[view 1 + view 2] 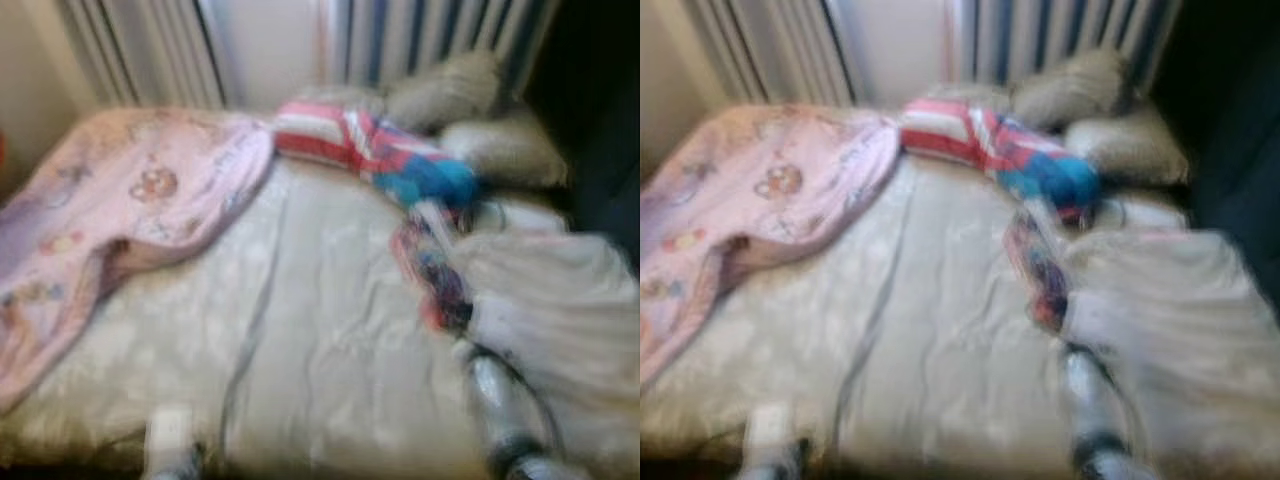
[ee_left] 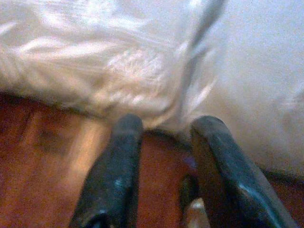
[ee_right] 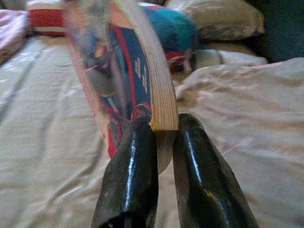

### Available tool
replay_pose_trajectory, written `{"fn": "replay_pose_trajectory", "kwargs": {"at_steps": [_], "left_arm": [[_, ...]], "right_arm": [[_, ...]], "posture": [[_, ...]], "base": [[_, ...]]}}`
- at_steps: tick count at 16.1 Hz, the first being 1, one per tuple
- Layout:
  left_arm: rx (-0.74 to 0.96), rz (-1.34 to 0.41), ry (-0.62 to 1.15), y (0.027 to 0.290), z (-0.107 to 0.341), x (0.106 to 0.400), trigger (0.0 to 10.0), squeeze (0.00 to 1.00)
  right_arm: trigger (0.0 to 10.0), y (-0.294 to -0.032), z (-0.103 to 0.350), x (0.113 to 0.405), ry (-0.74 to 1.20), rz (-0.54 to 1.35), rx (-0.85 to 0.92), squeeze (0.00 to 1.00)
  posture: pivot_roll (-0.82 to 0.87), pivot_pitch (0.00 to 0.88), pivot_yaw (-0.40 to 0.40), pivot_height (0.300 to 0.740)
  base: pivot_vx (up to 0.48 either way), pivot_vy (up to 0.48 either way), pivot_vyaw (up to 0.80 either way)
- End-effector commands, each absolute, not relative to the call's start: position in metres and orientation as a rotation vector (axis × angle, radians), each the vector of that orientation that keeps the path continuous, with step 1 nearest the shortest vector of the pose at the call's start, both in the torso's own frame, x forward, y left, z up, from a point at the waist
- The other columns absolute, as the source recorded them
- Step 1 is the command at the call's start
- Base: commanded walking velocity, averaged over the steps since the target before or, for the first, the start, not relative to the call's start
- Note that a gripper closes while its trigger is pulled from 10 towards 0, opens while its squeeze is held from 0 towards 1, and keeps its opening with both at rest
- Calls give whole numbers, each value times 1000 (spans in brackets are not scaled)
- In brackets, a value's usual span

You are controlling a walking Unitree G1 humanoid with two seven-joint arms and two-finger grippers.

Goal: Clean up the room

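Note:
A colourful book point(image 3: 124, 71) with a red and blue cover and a pale page edge is held upright over the bed, and my right gripper point(image 3: 164, 128) is shut on its lower end. In the blurred left eye view the book point(image 1: 428, 262) hangs above the cream sheet point(image 1: 320, 330), right of the middle, with the right gripper point(image 1: 453, 320) just below it. My left gripper point(image 2: 166, 126) is open with nothing between its fingers, at the bed's near edge over the wooden floor point(image 2: 42, 156).
A pink patterned blanket point(image 1: 120, 210) covers the bed's left side. A red-and-white striped and blue bundle point(image 1: 385, 150) and two grey pillows point(image 1: 470, 110) lie at the head. A rumpled white duvet point(image 1: 560, 320) is heaped on the right. Curtains point(image 1: 150, 50) hang behind.

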State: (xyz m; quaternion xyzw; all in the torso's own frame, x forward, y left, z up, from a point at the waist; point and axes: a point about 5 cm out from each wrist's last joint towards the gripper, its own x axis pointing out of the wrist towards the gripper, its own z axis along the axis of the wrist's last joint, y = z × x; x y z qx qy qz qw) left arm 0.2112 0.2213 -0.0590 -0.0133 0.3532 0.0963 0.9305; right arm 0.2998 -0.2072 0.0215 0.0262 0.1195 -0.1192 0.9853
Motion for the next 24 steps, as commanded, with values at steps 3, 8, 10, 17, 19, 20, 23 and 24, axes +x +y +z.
{"fn": "replay_pose_trajectory", "kwargs": {"at_steps": [3,8,10,17,19,20,23,24], "left_arm": [[-18,222,766,232,-65,196,10000,0],[-21,224,771,232,-67,192,10000,0],[-20,222,768,232,-67,192,10000,0],[-7,209,776,235,-69,186,10000,0],[-1,203,777,236,-69,186,10000,0],[0,202,777,236,-69,186,10000,0],[9,188,778,235,-69,186,10000,0],[10,185,778,235,-69,186,10000,0]], "right_arm": [[10000,-196,39,314,156,-215,68,0],[10000,-195,36,313,172,-203,69,0],[10000,-194,32,312,202,-192,93,0],[10000,-190,28,310,229,-128,30,0],[10000,-187,35,313,179,-101,26,0],[10000,-187,35,314,176,-103,28,0],[10000,-188,32,312,210,-107,23,0],[10000,-187,31,312,217,-101,22,0]], "posture": [[106,26,-22,740],[109,35,-22,740],[109,42,-19,740],[104,67,-3,740],[101,67,0,740],[100,67,2,740],[94,72,5,740],[94,74,7,731]], "base": [[0,0,-263],[0,0,0],[0,0,0],[0,0,0],[0,0,0],[0,0,0],[0,0,0],[0,0,0]]}}
